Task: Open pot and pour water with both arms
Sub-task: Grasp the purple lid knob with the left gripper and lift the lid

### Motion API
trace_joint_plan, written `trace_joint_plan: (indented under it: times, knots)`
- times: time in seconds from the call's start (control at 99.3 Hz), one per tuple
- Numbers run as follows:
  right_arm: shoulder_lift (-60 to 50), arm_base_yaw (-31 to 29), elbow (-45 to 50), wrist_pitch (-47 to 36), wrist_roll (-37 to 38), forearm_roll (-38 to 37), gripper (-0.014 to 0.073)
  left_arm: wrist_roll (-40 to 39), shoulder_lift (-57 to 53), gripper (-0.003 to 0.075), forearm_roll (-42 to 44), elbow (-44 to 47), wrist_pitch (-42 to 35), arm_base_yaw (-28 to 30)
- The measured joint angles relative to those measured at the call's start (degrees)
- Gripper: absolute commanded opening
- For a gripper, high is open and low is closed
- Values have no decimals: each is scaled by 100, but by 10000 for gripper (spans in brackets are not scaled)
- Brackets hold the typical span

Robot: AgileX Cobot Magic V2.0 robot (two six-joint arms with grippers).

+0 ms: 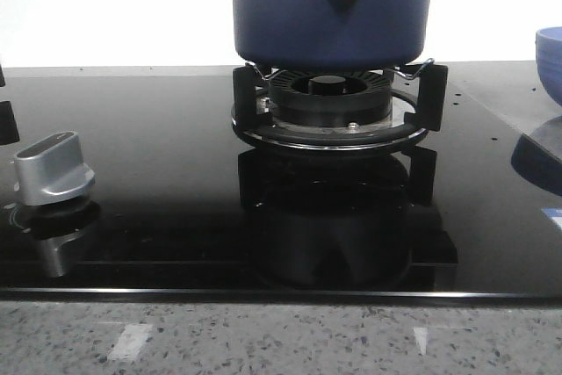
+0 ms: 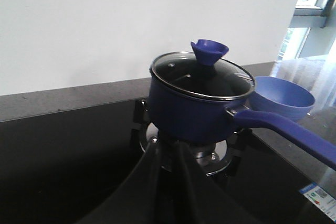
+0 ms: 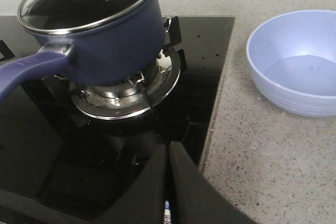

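The dark blue pot stands on the gas burner, its top cut off in the front view. In the left wrist view the pot wears a glass lid with a blue funnel-shaped knob. Its long handle sticks out toward the front camera. My left gripper hangs short of the pot at burner height, its fingers a narrow gap apart with nothing between them. My right gripper is shut and empty, over the hob's edge, below the pot and its handle. Neither gripper shows in the front view.
A lighter blue bowl sits on the speckled counter beside the hob, at the right edge in the front view. A silver control knob stands on the black glass hob at front left. A white wall runs behind the stove.
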Motion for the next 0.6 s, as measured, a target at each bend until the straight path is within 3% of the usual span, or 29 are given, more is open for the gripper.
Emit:
trace_joint_plan:
  times: [0.091,0.161,0.272,0.433,0.604]
  knots:
    - [0,0,0,8,-4,-29,57,817,426,238,-803,0,-46,-174]
    - [0,0,0,8,-13,-38,198,1504,768,328,-1525,0,-60,-289]
    - [0,0,0,8,-17,-38,372,2493,1349,368,-2430,-116,14,-424]
    - [0,0,0,-85,-26,-104,395,3469,2268,368,-3218,-555,544,-609]
    - [0,0,0,-499,-26,-327,395,3806,3255,368,-3371,-1205,722,-914]
